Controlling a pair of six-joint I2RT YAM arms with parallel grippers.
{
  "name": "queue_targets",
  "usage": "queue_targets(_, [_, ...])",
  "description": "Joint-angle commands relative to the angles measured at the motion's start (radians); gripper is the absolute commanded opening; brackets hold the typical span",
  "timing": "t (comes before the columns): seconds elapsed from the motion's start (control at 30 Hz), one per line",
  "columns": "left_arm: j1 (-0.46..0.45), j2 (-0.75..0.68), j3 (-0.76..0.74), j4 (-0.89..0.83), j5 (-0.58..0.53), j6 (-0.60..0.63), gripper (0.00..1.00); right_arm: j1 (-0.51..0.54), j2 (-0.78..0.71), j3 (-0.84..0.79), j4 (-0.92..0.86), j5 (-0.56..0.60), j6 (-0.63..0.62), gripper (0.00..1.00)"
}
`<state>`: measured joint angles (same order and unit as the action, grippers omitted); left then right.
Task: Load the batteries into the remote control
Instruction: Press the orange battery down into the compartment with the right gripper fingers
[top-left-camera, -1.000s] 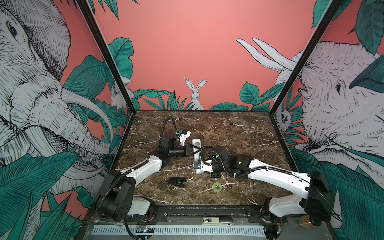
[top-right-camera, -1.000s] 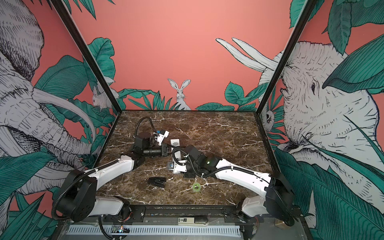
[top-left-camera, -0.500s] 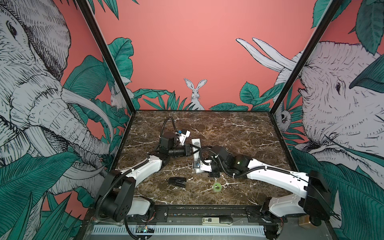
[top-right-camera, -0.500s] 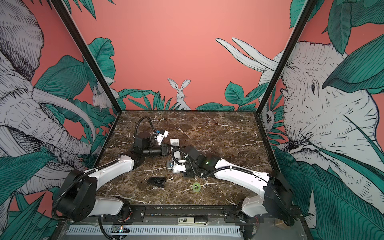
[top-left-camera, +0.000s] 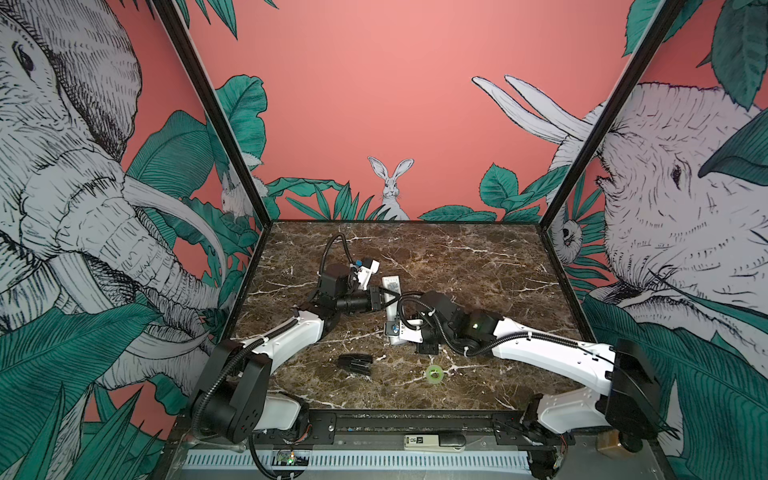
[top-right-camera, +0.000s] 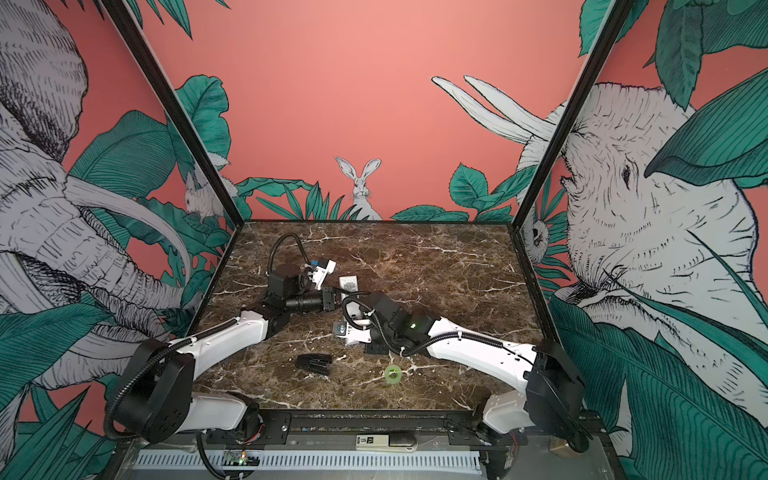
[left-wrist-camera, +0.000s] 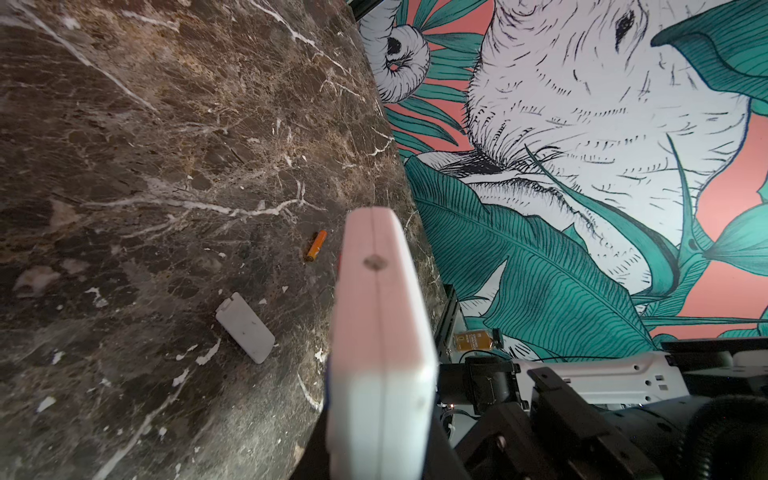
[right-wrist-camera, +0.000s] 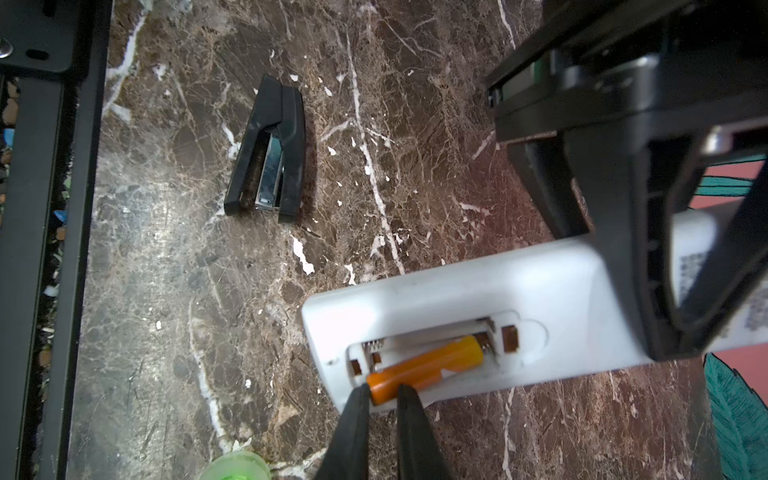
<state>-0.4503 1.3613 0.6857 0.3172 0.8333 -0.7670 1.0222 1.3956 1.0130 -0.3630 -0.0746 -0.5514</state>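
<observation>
Clamps remote control (right-wrist-camera: 478, 291) in left gripper (right-wrist-camera: 623, 257), back up, bay open. Leaves cover (left-wrist-camera: 245, 328) off, lying on table (left-wrist-camera: 124, 166). Pinches first battery (right-wrist-camera: 428, 365) endwise in right gripper (right-wrist-camera: 382, 392); sits slanted in bay, judged unseated. Leaves second battery (left-wrist-camera: 316, 246) loose on table.

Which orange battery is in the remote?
The tilted battery held by the right tool in the open remote; the loose battery lies on the table.

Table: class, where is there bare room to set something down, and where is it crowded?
Bare: far strip of table along the back wall, and its right edge. Crowded: the middle, around the remote, with stapler and tape ring in front.
</observation>
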Motion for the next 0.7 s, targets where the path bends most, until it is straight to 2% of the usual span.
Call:
queue_targets(0.0, [-0.008, -0.012, 0.0, 0.065, 0.078, -0.055, 0.0, 0.003, 0.027, 0.024, 0.032, 0.028, 0.008, 0.14])
queue_targets(0.43, [-0.008, -0.008, -0.005, 0.091, 0.078, -0.074, 0.0, 0.003, 0.05, 0.034, 0.031, 0.054, 0.019, 0.12])
queue_targets(0.67, [-0.008, -0.004, -0.003, 0.097, 0.08, -0.078, 0.0, 0.002, 0.09, 0.075, 0.0, 0.092, 0.03, 0.05])
